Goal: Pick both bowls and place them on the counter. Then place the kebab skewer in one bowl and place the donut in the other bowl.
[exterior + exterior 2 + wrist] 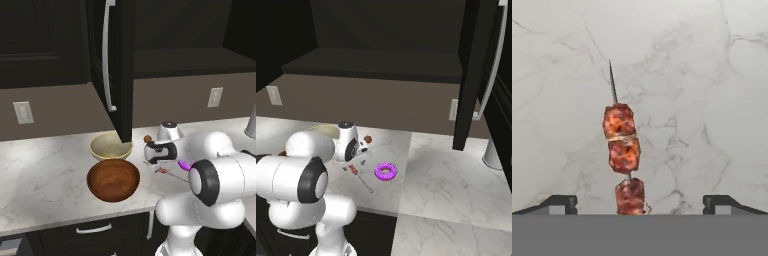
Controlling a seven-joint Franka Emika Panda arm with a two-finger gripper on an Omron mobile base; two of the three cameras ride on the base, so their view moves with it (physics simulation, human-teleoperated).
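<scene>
Hand view: wide-open pincer [640, 202] points down over kebab skewer [623, 155].

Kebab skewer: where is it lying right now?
The kebab skewer lies flat on the counter, directly under the open gripper. In the right base view it sits just left of the donut, right of both bowls.
</scene>
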